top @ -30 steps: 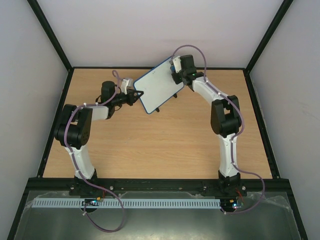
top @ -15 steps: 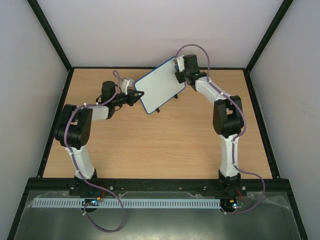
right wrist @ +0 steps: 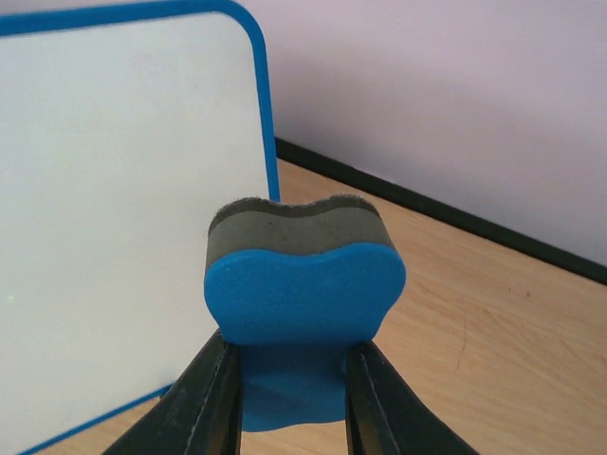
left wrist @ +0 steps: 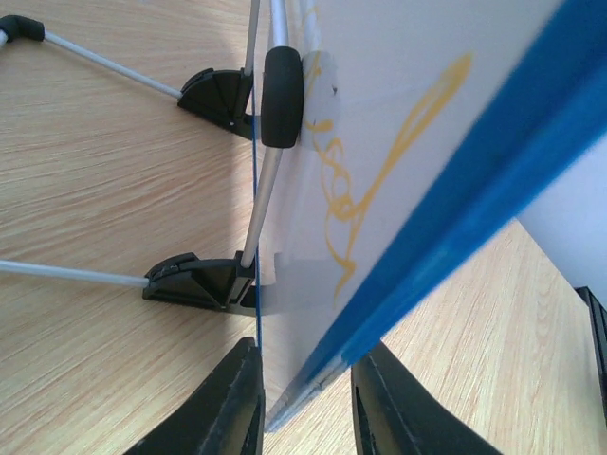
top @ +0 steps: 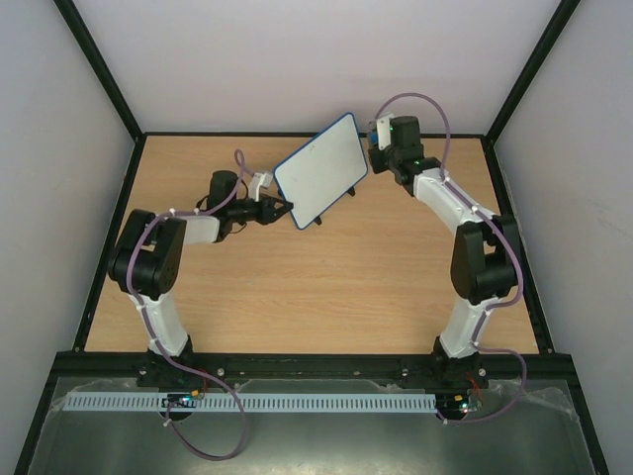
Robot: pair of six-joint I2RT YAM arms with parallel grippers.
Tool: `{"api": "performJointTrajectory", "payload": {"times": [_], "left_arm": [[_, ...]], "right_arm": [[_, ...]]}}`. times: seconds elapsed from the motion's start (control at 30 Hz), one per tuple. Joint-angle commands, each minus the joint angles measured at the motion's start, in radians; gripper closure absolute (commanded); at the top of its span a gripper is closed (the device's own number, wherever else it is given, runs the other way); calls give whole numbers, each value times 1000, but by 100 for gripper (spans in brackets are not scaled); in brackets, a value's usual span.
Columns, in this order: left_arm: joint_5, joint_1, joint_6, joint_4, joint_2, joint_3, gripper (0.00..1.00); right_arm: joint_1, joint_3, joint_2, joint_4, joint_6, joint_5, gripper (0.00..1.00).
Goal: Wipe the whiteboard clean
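The whiteboard [top: 320, 169], white with a thin blue frame and black feet, stands tilted on the back of the table. My left gripper [top: 285, 211] is opening around its lower left edge; in the left wrist view the blue frame [left wrist: 446, 180] runs between the fingers and a yellow scribble [left wrist: 379, 171] shows on the surface. My right gripper [top: 379, 137] is shut on a blue eraser with a grey felt face [right wrist: 303, 284], just off the board's upper right corner [right wrist: 123, 190]. The board face in the right wrist view looks blank.
The wooden table [top: 316, 287] is bounded by a black frame and white walls. The board's metal stand legs and black feet [left wrist: 204, 280] rest on the wood. The back wall rail [right wrist: 446, 213] lies close behind the eraser.
The board has barely moved. My left gripper moved slightly lower and toward the front of the table. My right gripper with the eraser has come off the board's face, up and to the right.
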Motion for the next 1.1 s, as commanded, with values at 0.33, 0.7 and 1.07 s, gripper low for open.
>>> {"api": "performJointTrajectory", "payload": {"times": [0.33, 0.7, 1.07], "left_arm": [[-122, -2, -30, -62, -156, -95, 56], [-404, -12, -69, -219, -460, -233, 23], [-667, -29, -73, -537, -720, -203, 0]], "right_arm": [[-9, -46, -90, -122, 26, -103, 98], [-101, -38, -165, -495, -84, -105, 98], [-179, -219, -300, -649, -147, -22, 98]]}}
